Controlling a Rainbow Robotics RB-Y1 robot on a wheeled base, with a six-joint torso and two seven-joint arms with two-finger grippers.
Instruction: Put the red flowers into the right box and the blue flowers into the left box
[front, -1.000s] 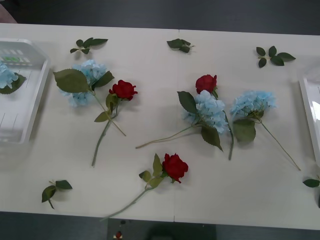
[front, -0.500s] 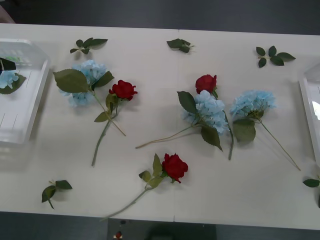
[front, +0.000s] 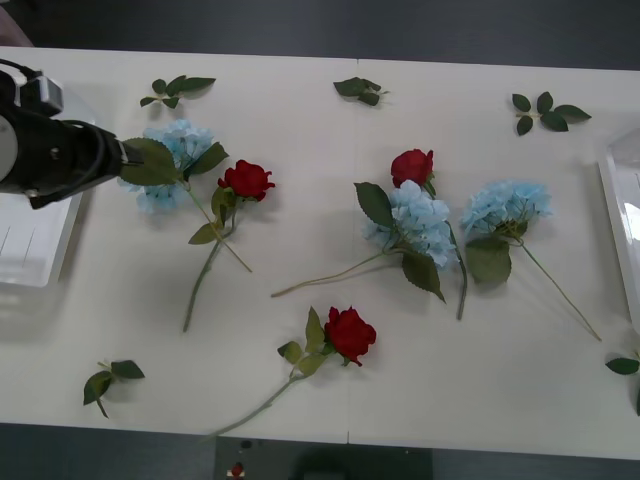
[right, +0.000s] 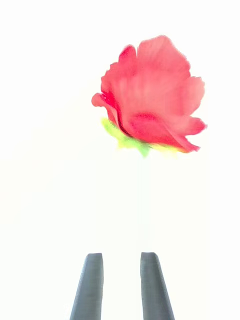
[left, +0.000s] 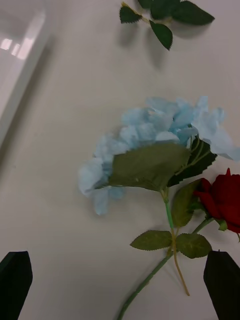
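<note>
My left gripper (front: 118, 155) reaches in from the left above the left box (front: 30, 250) and is open, its tip at the leaf of the leftmost blue flower (front: 178, 148). In the left wrist view that blue flower (left: 150, 135) lies just ahead of my open black fingers (left: 15, 280), with a red flower (left: 225, 200) crossing its stem. Two more blue flowers (front: 420, 222) (front: 505, 205) and red flowers (front: 247, 180) (front: 412, 166) (front: 350, 333) lie on the table. My right gripper (right: 122, 285) is open, with another red flower (right: 150, 95) ahead of it. The right box (front: 622, 215) sits at the right edge.
Loose green leaf sprigs lie along the far edge (front: 175, 90) (front: 358, 90) (front: 545, 110), at the near left (front: 108, 380) and the near right (front: 622, 366). The white table's front edge (front: 350, 440) runs close below the nearest rose.
My left arm has swung into the front view over the left box toward the leftmost blue flower, covering the blue flower that lay in the box. The flowers on the table have not moved.
</note>
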